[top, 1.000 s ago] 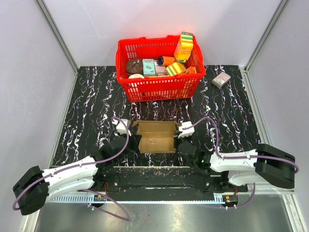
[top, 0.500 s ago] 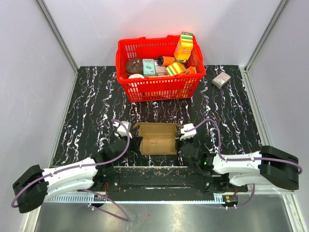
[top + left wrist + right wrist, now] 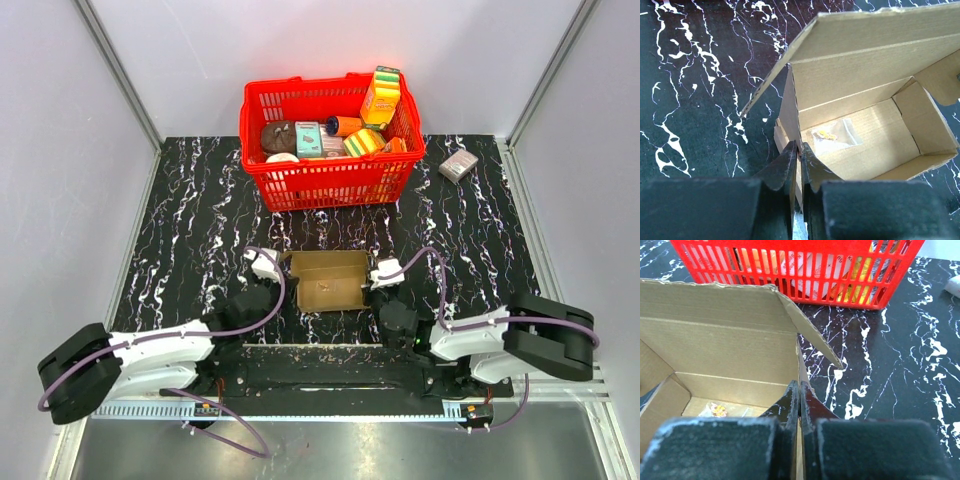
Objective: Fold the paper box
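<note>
Right now we see the open-topped brown kraft cardboard box sitting upright on the black, white-veined marble-look tabletop. It's near the front edge, approx ctr, btwn the two arms. We read the left claw as all but closed: its two dark fingers pinch the top edge of the box's left end wall, w/ the thin cardboard running down btwn the tips. In that wrist cam the box cavity opens out to the right of the claw. The right claw is likewise pinched tight, on the top edge of the box's right end wall, and from its cam the cavity spreads to the left of the fingers. So each claw has hold of one end wall, w/ the box spanning the gap btwn them. The far lid flap stands up and leans away from the arms, w/ a tab angling off each end. On the box floor lies a small clear plastic packet w/ sth yellow inside. Beyond the box, well apart, a red plastic slatted basket holds colourful printed packages. A small grey-pink box lies just right of the basket, near the table's far right corner.
</note>
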Controlling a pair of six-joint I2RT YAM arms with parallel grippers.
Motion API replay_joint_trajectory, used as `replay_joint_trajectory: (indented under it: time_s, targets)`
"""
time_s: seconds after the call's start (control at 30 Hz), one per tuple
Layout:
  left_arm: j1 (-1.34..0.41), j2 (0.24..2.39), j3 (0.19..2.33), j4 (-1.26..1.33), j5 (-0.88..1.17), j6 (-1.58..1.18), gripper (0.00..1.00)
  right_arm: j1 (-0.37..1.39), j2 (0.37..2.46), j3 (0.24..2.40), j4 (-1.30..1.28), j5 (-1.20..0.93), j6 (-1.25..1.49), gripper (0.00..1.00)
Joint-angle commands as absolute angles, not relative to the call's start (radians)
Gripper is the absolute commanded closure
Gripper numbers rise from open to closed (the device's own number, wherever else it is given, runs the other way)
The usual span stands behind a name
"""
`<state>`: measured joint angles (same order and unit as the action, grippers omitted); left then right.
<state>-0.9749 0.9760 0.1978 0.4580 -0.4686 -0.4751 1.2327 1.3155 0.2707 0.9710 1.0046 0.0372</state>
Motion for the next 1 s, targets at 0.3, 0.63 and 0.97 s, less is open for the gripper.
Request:
replay_joint_trajectory:
  time_s: [0.3, 0.63, 0.97]
  targets:
    - [-0.986, 1.107, 0.262, 0.712, -0.451, -0.403, 0.94, 1.249, 1.554, 0.270, 1.463, 1.054, -0.126, 1.00]
    - [-0.986, 1.060, 0.235, 0.673, -0.456, -0.417, 0.93, 1.247, 1.497, 0.265, 1.411, 1.045, -0.071, 1.00]
    - [-0.989, 1.025, 0.184, 0.675, -0.459, -0.443, 0.93, 1.249, 1.511, 0.262, 1.359, 1.025, 0.028, 1.00]
